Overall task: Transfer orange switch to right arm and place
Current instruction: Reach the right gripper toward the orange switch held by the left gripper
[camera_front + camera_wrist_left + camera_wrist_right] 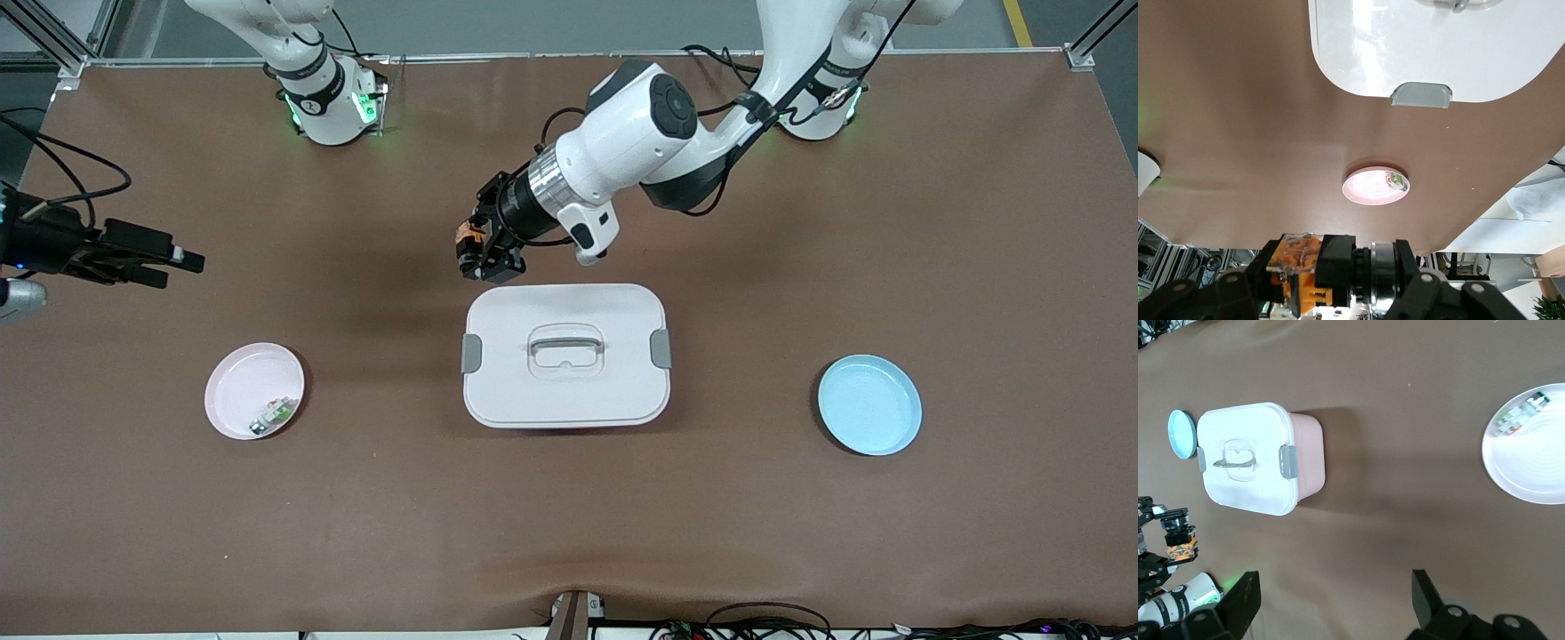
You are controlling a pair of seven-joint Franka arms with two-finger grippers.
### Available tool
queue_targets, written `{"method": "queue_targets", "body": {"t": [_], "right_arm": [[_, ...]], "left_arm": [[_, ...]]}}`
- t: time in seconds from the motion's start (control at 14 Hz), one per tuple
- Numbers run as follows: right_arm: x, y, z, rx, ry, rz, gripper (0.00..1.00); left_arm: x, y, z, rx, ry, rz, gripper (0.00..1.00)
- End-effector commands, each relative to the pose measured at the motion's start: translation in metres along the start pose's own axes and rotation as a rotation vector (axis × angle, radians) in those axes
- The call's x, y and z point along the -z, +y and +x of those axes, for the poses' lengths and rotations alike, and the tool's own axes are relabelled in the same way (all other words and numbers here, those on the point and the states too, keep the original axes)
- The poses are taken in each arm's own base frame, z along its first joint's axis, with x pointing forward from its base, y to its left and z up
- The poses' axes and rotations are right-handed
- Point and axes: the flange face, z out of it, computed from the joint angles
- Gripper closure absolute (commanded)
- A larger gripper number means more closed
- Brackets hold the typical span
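Handover geometry decides the next move: the orange switch sits clamped in the left tool, up in the air over bare desk just by the white lidded box, on the side of the box toward the robots' bases. The right tool hangs well apart from it, over the desk at the right arm's end, with its jaws spread wide and nothing between them. So the switch lies from the right tool straight along the desk toward the left arm's end, and the left arm is plainly the closer one, since it holds the part.

In the left wrist view the switch lies crosswise between the fingers, its long axis running from the clear orange block through the black body to the silver collar. In the front view the orange end faces the robots' bases. That, I judge, leaves it free for the right tool to take.

A pink plate with a small green-and-white part lies nearer the front camera than the right tool, and a blue plate lies toward the left arm's end.
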Motion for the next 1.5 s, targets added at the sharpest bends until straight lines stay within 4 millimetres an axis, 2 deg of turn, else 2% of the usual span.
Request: {"method": "queue_targets", "body": {"t": [0.0,0.21,0.29,0.5,0.71,0.93,1.43], "right_arm": [[-0.032,-0.03,-0.011,0.05,0.019,0.006,0.0],[-0.074,-0.047,-0.023,0.042,0.039,0.052,0.0],[-0.082,-0.047,-0.026,0.031,0.035,0.072,0.0],[-0.091,-0.061,-0.029,0.015,0.017,0.078,0.0],[-0.101,-0.086,-0.034,0.003,0.016,0.073,0.0],[-0.127,-0.107,-0.051,-0.023,0.035,0.128,0.0],[-0.164,-0.157,-0.061,-0.068,0.056,0.192,0.0]], "left_arm": [[-0.003,0.0,-0.004,-0.011,0.008,-0.031,0.71],[-0.006,0.001,-0.002,-0.021,0.016,-0.032,0.71],[-0.006,0.001,-0.002,-0.021,0.016,-0.032,0.71],[-0.004,0.002,-0.003,-0.021,0.014,-0.035,0.71],[-0.003,0.002,-0.002,-0.021,0.015,-0.036,0.71],[-0.002,0.002,-0.003,-0.022,0.014,-0.037,0.71],[0.001,0.006,-0.001,-0.019,0.014,-0.044,0.71]]}}
